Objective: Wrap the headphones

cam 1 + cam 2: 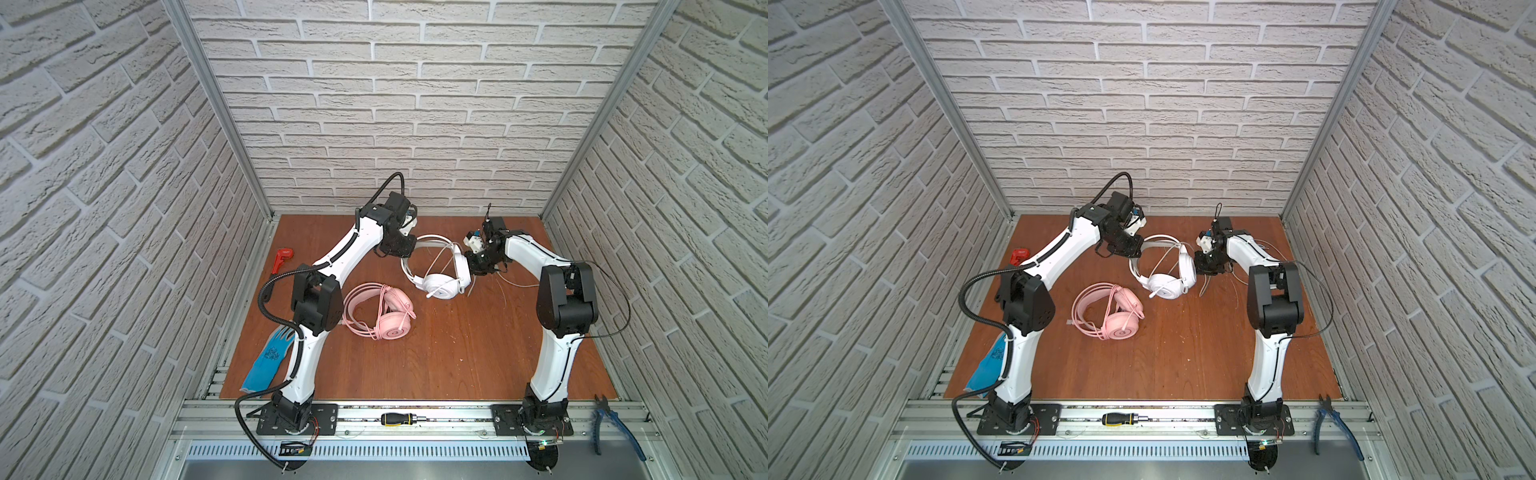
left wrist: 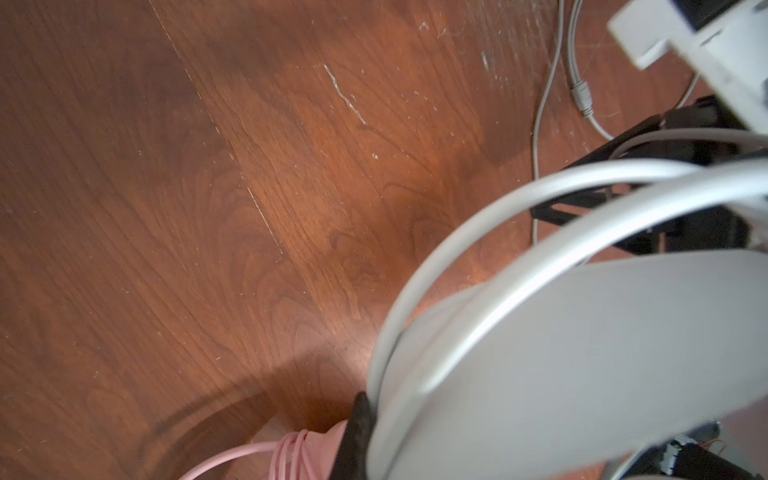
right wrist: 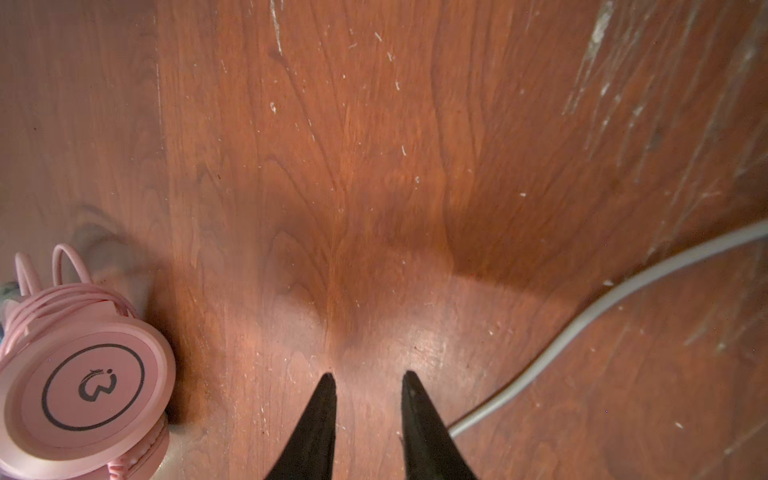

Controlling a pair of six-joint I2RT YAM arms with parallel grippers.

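Toward the back middle of the wooden surface [image 1: 436, 357]: white headset [image 1: 440, 279], headband held up and clamped tight in the fully closed left tool [image 1: 411, 246]. Seen close from the left wrist: two white headband wires [image 2: 478, 249] and the broad inner band [image 2: 582, 353] curving past one black finger [image 2: 360, 428]. One earcup low, on the wood or just above it; cannot tell which. Its twin upright, just beside the right tool [image 1: 478, 269]. Right tool [image 3: 369, 374] parted narrowly, gripping nothing, bare wood showing through the gap. Loose on the surface: white cable [image 3: 582, 320], passing just beside one tip of that tool and, in both top views, lying off to the right of the headset.

Nearer the front and to the left, apart from the white set and clear of both tools: pink headset [image 1: 380, 311], lying flat, pink cable [image 3: 62, 301] wound in coils beside its round earcup [image 3: 83, 386]. More of the same pink coils [image 2: 291, 453] in the left wrist view, showing past that black finger.

Along the left edge of the surface: red wrench [image 1: 282, 258] toward the back, blue glove [image 1: 269, 365] toward the front, partly behind the left arm. On the metal rail at the front: black-and-yellow screwdriver [image 1: 401, 419] between the two arm bases, blue-handled pliers [image 1: 615, 424] at the far right. All around: pale brick-pattern walls [image 1: 374, 104].
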